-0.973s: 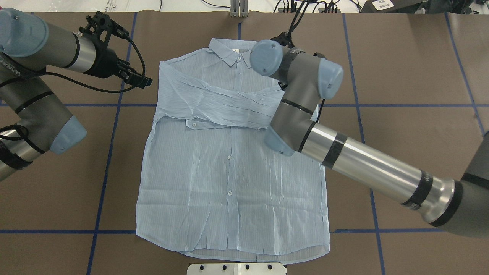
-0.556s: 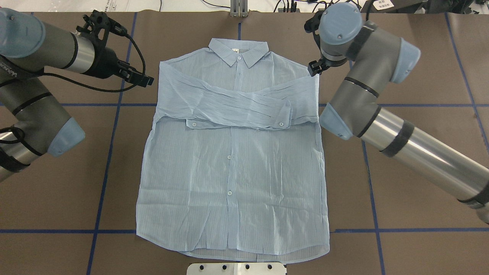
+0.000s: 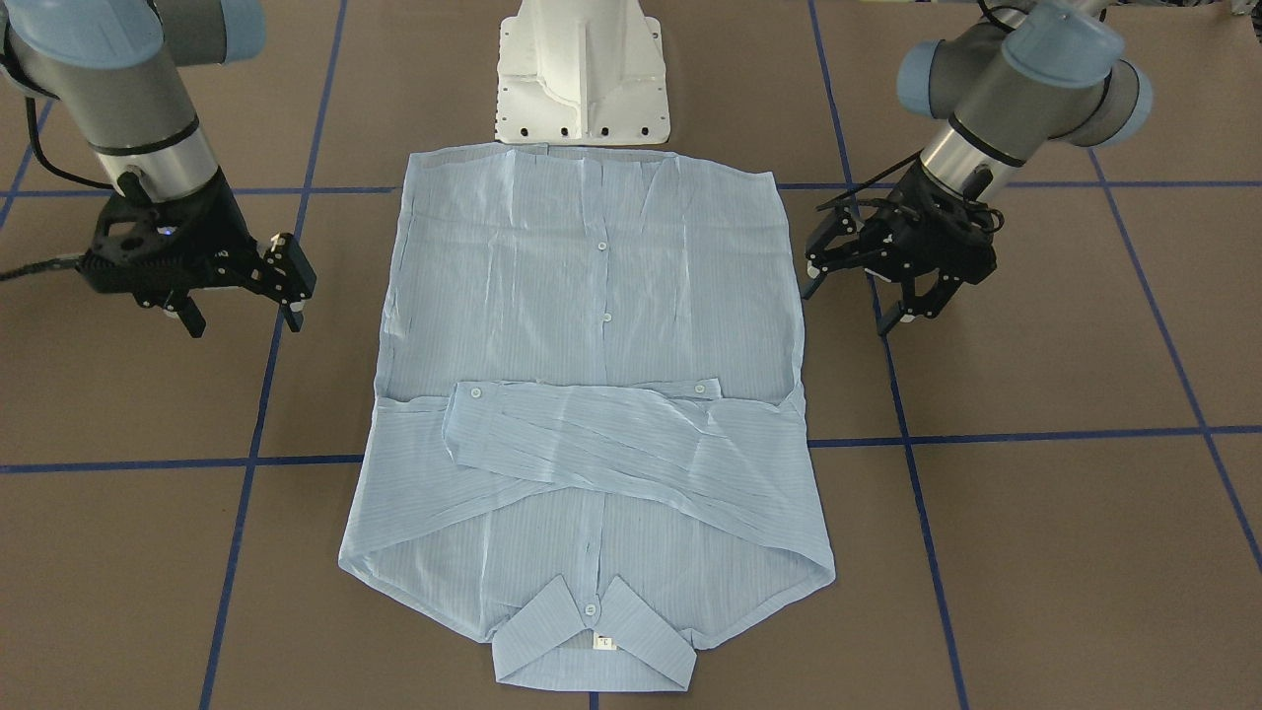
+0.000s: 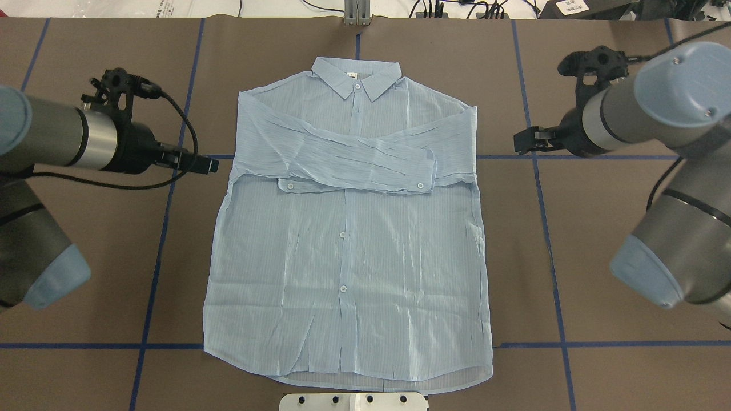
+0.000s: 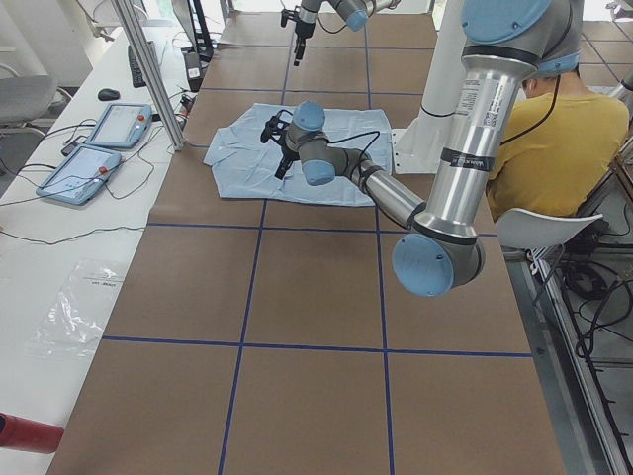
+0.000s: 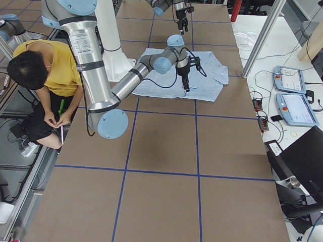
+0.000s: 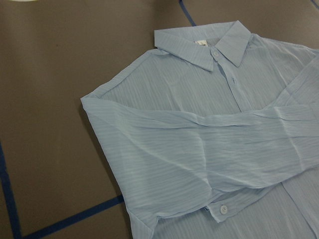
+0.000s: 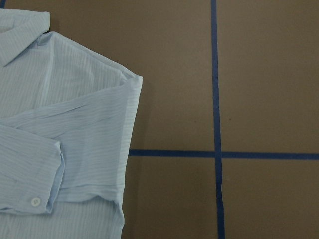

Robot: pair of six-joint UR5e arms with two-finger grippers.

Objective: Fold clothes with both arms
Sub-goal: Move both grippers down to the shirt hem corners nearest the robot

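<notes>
Neck tag (image 3: 603, 643) at the collar of the shirt (image 3: 592, 276): one dark character, possibly "L" or "1", too small to confirm. Printed label (image 5: 490, 97) on the left arm (image 5: 450, 193), upright tube: lettering present, illegible. Nothing else legible.

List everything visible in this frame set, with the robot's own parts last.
shirt: one, pale blue, flat at the table's centre, front up, both sleeves folded across the chest
table: one, brown cover with a blue tape grid, under the shirt
pedestal: one, white, at the shirt's hem
pendants: two, grey with blue screens, on the white side bench
person: one, yellow top, seated beside the pedestal
arms: two, silver and grey with light blue caps, one on each side of the shirt
left claw: one, black, open and empty, beside the shirt
right claw: one, black, open and empty, beside the shirt's other side
</notes>
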